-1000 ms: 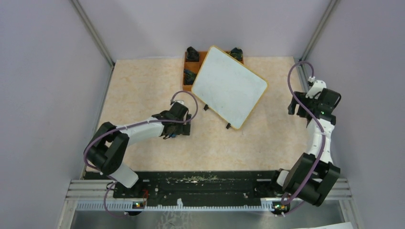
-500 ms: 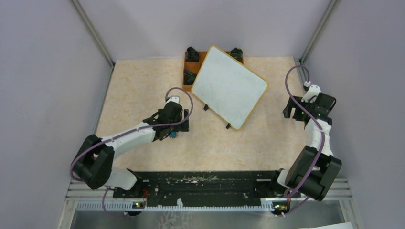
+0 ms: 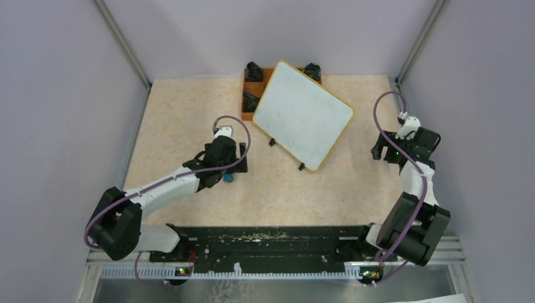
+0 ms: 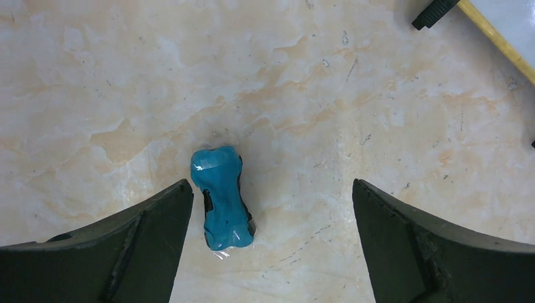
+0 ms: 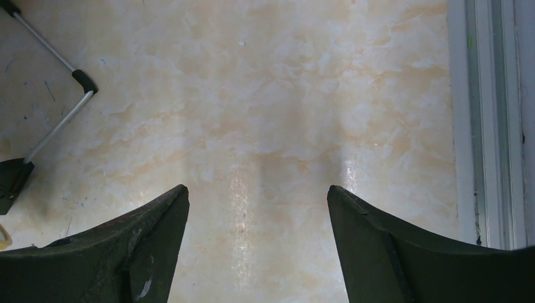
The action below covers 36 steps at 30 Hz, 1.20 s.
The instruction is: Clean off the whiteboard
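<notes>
The whiteboard [image 3: 304, 114] is white with a thin yellow frame and lies tilted at the back of the table, with no writing that I can see. Its yellow edge [image 4: 498, 39] and a black foot [image 4: 434, 11] show at the top right of the left wrist view. A small blue eraser-like lump [image 4: 222, 205] lies on the table, also in the top view [image 3: 226, 178]. My left gripper [image 4: 271, 189] is open above it, and the lump is close to the left finger. In the top view the left gripper [image 3: 228, 169] is left of the board. My right gripper [image 5: 257, 189] is open and empty over bare table, right of the board [image 3: 391, 158].
An orange-brown tray [image 3: 247, 95] with dark items sits partly under the board's far left corner. A thin metal leg with black feet [image 5: 84, 81] shows at the left of the right wrist view. A metal rail [image 5: 482, 126] runs along the table's right edge.
My left arm has raised its gripper a little, uncovering the blue lump. My right gripper has drawn slightly nearer and leftward. The board has not moved.
</notes>
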Each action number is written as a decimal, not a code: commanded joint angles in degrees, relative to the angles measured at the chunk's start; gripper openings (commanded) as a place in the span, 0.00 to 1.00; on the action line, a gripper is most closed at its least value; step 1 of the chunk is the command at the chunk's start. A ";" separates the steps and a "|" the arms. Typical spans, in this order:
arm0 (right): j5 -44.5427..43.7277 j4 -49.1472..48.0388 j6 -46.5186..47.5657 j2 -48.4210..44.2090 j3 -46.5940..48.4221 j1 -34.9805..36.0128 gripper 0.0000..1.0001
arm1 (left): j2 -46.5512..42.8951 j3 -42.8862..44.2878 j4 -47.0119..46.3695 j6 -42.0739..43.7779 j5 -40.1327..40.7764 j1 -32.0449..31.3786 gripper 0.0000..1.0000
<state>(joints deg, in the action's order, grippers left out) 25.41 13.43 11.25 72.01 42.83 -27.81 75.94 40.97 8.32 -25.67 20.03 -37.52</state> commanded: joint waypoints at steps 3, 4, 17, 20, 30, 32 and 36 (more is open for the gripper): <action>0.62 -5.10 -0.94 -2.02 -1.23 0.07 0.80 | -3.04 -0.55 -1.93 0.08 1.65 -0.28 1.00; 0.67 -5.23 -1.04 -2.04 -1.32 0.08 0.80 | -3.58 -0.73 -2.04 0.09 1.72 -0.28 1.00; 3.19 -6.42 -0.53 -3.90 -3.19 0.13 0.80 | -8.35 -4.36 -3.18 -0.06 2.73 -0.26 1.00; 3.16 -6.42 0.08 -4.50 -3.53 0.07 0.80 | -9.10 -4.90 -3.15 -0.05 2.97 -0.24 1.00; 2.77 -7.80 -0.52 -6.25 -4.56 0.10 0.79 | -10.37 -5.71 -3.21 0.18 3.43 -0.26 1.00; 2.38 -7.85 -1.01 -5.75 -4.41 0.12 0.77 | -10.37 -5.90 -3.14 0.13 3.50 -0.21 1.00; 4.30 -8.46 -1.11 -5.34 -5.15 0.13 0.73 | -10.46 -6.14 -2.96 0.12 3.95 -0.19 1.00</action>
<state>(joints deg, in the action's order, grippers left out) 27.88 8.36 10.66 67.02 38.22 -27.81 66.57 35.57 6.35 -25.67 22.90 -37.52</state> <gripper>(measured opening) 0.743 0.998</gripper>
